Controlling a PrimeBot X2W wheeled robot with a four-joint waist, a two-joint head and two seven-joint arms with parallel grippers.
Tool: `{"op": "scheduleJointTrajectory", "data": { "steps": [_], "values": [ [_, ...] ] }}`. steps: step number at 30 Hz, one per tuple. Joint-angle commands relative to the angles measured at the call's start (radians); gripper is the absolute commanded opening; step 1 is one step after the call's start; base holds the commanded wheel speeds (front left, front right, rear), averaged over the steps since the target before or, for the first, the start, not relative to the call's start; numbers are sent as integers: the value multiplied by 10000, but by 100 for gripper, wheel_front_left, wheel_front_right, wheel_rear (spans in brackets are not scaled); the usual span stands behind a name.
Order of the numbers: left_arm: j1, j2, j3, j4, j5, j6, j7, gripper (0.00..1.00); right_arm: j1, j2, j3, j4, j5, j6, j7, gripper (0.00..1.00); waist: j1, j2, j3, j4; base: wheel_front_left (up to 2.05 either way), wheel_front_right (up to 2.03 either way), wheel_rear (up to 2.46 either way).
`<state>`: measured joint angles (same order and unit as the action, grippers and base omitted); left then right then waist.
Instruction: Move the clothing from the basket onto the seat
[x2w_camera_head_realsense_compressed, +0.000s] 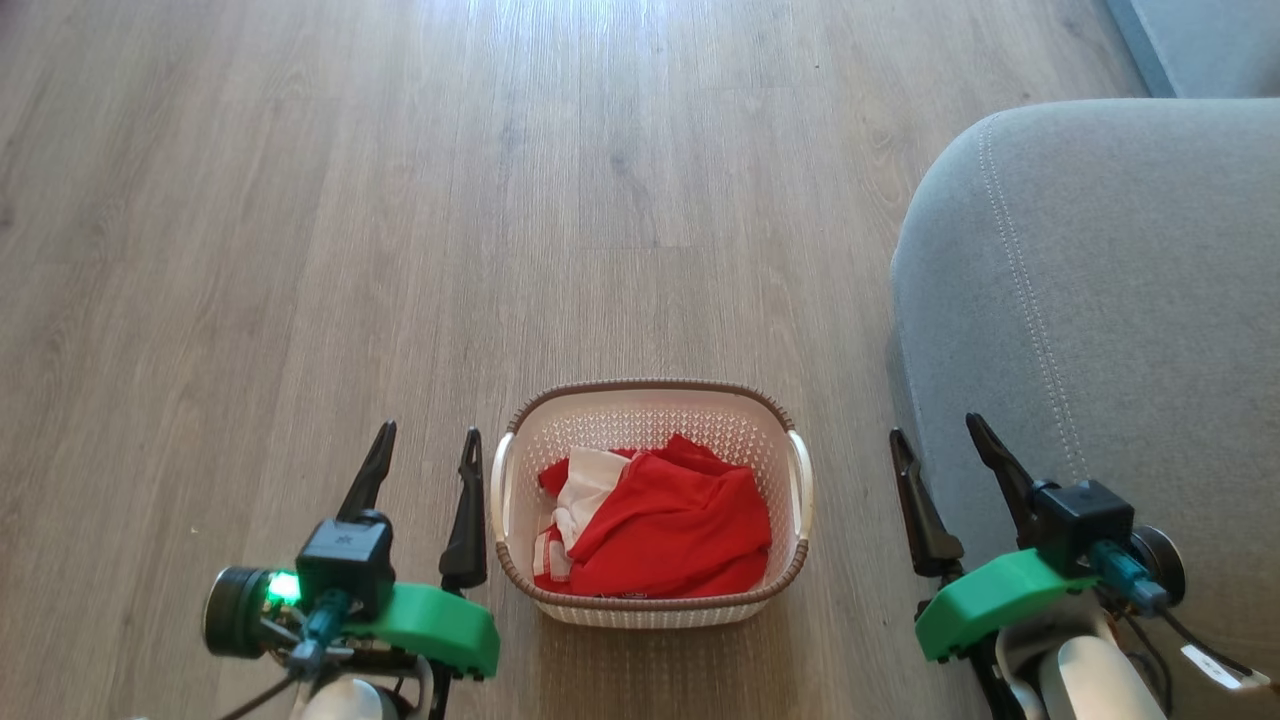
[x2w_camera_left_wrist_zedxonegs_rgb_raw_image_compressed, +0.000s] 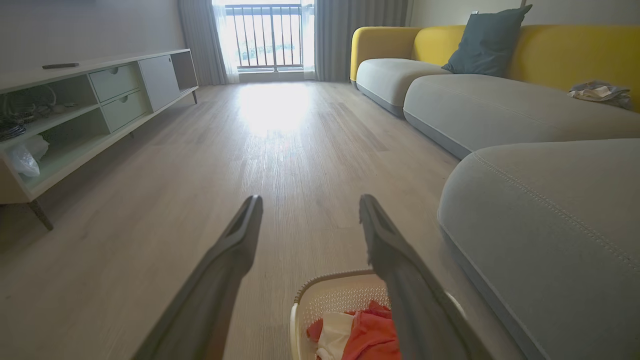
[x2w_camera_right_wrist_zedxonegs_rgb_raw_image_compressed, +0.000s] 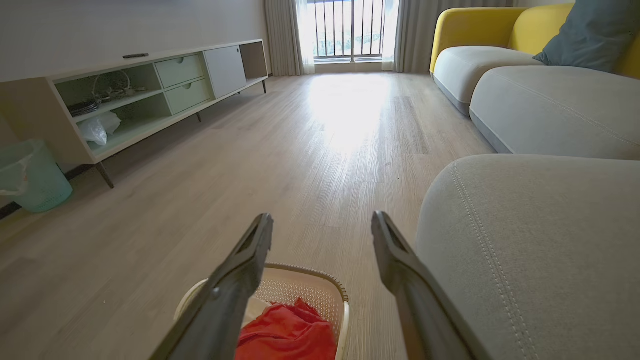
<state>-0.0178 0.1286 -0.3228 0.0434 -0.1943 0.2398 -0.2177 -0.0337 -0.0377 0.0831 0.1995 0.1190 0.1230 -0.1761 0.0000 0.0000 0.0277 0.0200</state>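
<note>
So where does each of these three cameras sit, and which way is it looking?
Head: on the head, looking down at the floor; basket of clothing, seat at right, left fingers and right fingers open below.
Left wrist: on the left arm, looking along the floor to the window, between its fingers.
Right wrist: likewise, on the right arm.
Both wrist views share basket, seat, cabinet.

Open top of the basket (x2w_camera_head_realsense_compressed: 640, 420) unobstructed, clothing (x2w_camera_head_realsense_compressed: 665, 530) heaped low inside, below the rim. Wide bare floor (x2w_camera_head_realsense_compressed: 300, 250) left of and beyond the basket. The seat (x2w_camera_head_realsense_compressed: 1100, 300) bulks just right of the basket, narrow floor strip between them. left pincer (x2w_camera_head_realsense_compressed: 430, 430) spread wide beside the basket's left handle, right pincer (x2w_camera_head_realsense_compressed: 936, 427) spread wide at the seat's left edge, seat's top surface free
</note>
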Motion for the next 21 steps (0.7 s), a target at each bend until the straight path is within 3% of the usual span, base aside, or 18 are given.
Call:
{"op": "scheduleJointTrajectory", "data": {
  "steps": [1, 12, 21],
  "values": [
    [-245, 0, 240, -290, 356, 16, -168, 100, -483, -111, 267, -288, -345, 71, -67, 100, 0, 0, -2, -4, 0, 0, 0],
    [-110, -343, 585, 333, 1075, 9, -440, 100, -427, -125, 3, -15, -676, 77, -127, 100, 0, 0, -20, -38, 0, 0, 0],
    [-38, -660, 1121, 912, 483, -565, -440, 100, -480, -125, -256, 452, -136, 77, -157, 100, 0, 0, -26, -57, 0, 0, 0]
  ]
}}
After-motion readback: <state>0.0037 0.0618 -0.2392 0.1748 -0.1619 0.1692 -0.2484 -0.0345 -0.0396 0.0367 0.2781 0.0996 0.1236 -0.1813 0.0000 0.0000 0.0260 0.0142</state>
